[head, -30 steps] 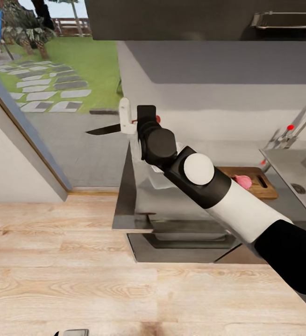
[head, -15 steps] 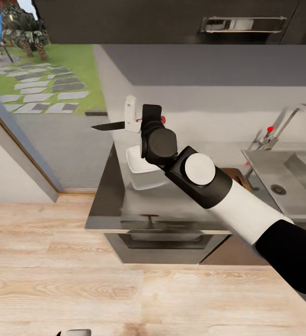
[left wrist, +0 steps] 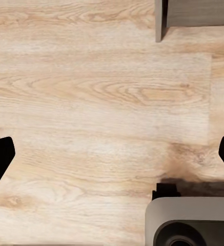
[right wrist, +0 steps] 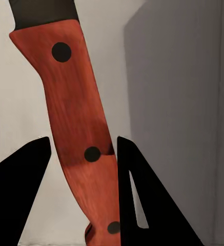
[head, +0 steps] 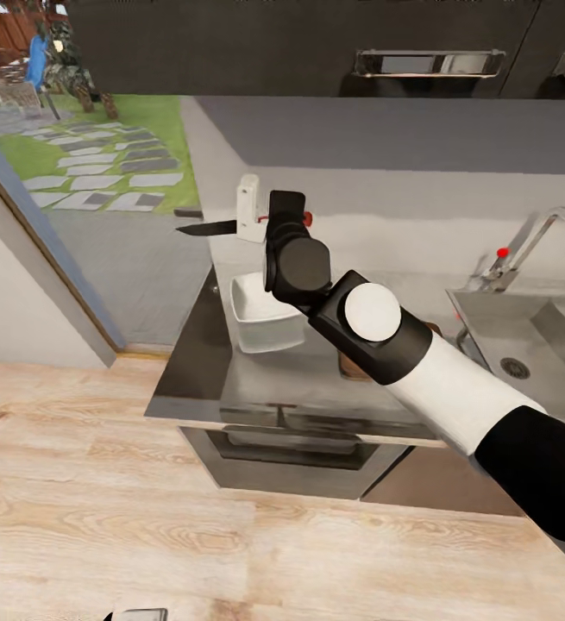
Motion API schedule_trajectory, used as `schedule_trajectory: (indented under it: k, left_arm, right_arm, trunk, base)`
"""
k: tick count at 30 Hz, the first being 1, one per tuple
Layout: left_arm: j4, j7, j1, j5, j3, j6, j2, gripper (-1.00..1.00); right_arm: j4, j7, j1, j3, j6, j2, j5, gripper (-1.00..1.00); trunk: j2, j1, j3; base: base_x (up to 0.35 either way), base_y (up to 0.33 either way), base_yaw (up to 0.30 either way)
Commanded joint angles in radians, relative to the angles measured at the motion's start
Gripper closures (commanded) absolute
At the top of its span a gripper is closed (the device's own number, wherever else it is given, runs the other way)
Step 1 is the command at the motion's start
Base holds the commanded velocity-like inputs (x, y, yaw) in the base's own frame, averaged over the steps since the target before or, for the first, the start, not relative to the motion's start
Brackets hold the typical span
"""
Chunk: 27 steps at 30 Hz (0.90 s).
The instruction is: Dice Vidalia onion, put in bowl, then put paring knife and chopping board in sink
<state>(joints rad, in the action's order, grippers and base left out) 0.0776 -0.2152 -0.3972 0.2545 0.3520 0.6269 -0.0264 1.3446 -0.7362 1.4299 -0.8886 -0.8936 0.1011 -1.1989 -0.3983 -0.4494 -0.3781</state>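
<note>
The countertop is the landmark here: a long glossy grey slab over dark cabinet fronts, with wooden floor in front of it. At its far right end lies the sink, a steel basin with a round drain and a curved tap behind it. The chopping board sits on the countertop just beside the sink, almost wholly hidden behind the right arm; whether the onion is on it I cannot tell. The bowl, white and squarish, stands on the countertop near its left end. Above the bowl the right gripper is clenched on the red handle of the knife, its dark blade pointing left beyond the countertop's edge. In the right wrist view the knife sits between the two fingers low on the handle. It looks light and stiff, with a smooth handle likely to pivot under cutting pressure. The left gripper hangs released above the floor.
</note>
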Motion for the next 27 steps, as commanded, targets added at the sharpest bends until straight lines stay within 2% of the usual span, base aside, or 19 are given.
schedule_trajectory:
  k: [1, 6, 9, 14, 16, 17, 22, 27]
  left_arm:
    - [0.004, -0.003, -0.002, 0.005, 0.009, 0.005, 0.000, -1.00]
    - [0.004, -0.004, -0.002, 0.005, 0.009, 0.005, 0.000, -1.00]
    - [0.004, -0.004, -0.002, 0.005, 0.009, 0.005, 0.000, -1.00]
    - [0.004, -0.004, -0.002, 0.005, 0.009, 0.005, 0.000, -1.00]
    - [0.004, -0.004, -0.002, 0.005, 0.009, 0.005, 0.000, -1.00]
    - [0.004, -0.004, -0.002, 0.005, 0.009, 0.004, 0.001, -1.00]
    - [0.004, -0.004, -0.002, 0.005, 0.009, 0.004, 0.001, -1.00]
    - [0.004, -0.004, -0.002, 0.005, 0.009, 0.004, 0.001, -1.00]
  right_arm:
    - [0.001, -0.010, 0.001, -0.002, -0.036, -0.019, -0.008, 1.00]
    - [0.000, -0.009, 0.001, -0.002, -0.079, -0.044, -0.006, 1.00]
    - [0.000, -0.010, 0.001, -0.001, -0.084, -0.076, -0.004, 1.00]
    - [-0.001, -0.011, 0.001, -0.001, -0.087, -0.154, -0.001, 1.00]
    - [-0.001, -0.011, 0.000, -0.001, -0.087, -0.166, 0.000, 1.00]
    - [-0.001, -0.011, -0.001, -0.001, -0.088, -0.181, 0.000, 1.00]
    - [-0.001, -0.011, -0.002, -0.001, -0.088, -0.196, 0.001, 1.00]
    - [-0.001, -0.011, -0.002, -0.001, -0.088, -0.198, 0.001, 1.00]
  trunk:
    - [-0.002, -0.001, 0.000]
    - [-0.002, -0.001, 0.004]
    - [-0.002, -0.001, 0.007]
    - [-0.002, -0.001, 0.008]
    - [-0.002, -0.001, 0.008]
    - [-0.002, -0.001, 0.009]
    - [-0.002, -0.001, 0.015]
    - [-0.002, -0.001, 0.023]
  base:
    - [0.000, -0.008, 0.228]
    - [0.000, -0.003, 0.244]
    - [0.000, -0.001, 0.256]
    - [0.000, 0.000, 0.117]
    - [0.000, 0.000, 0.027]
    - [0.000, 0.000, 0.012]
    - [0.000, 0.000, 0.004]
    - [0.000, -0.004, 0.000]
